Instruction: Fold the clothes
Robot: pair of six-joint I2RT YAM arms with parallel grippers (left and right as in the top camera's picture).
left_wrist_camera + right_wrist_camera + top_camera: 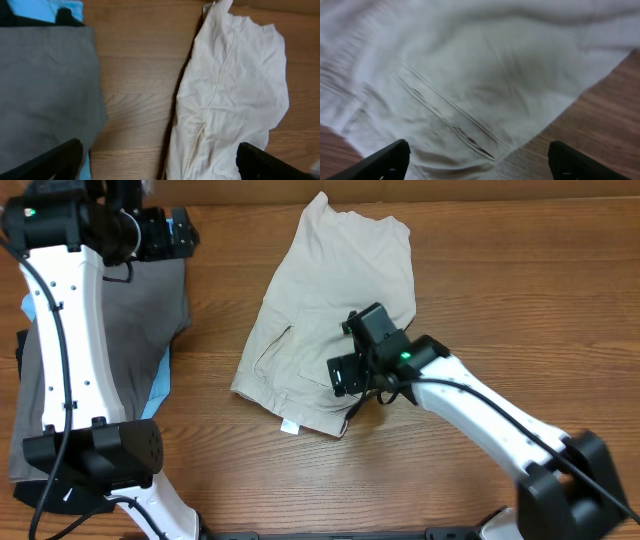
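The clothes include one pair of light beige shorts (330, 290), spread crumpled at the table's middle, with a small white tag (289, 426) at the near edge. My right gripper (347, 375) hovers open over the near right part of the shorts. In the right wrist view a pocket seam of the shorts (470, 65) lies between the wide-apart fingers (385, 160), and nothing is gripped by the right gripper (480, 162). My left gripper (183, 232) is open at the far left, away from the shorts. The left gripper (160, 167) spans bare wood and the left edge of the shorts (235, 85).
A darker grey-brown garment (150, 300) lies at the left on top of a light blue one (160, 380) and a black one (20, 345). In the left wrist view the grey garment (45, 90) fills the left side. Bare wooden table (520, 290) stretches to the right.
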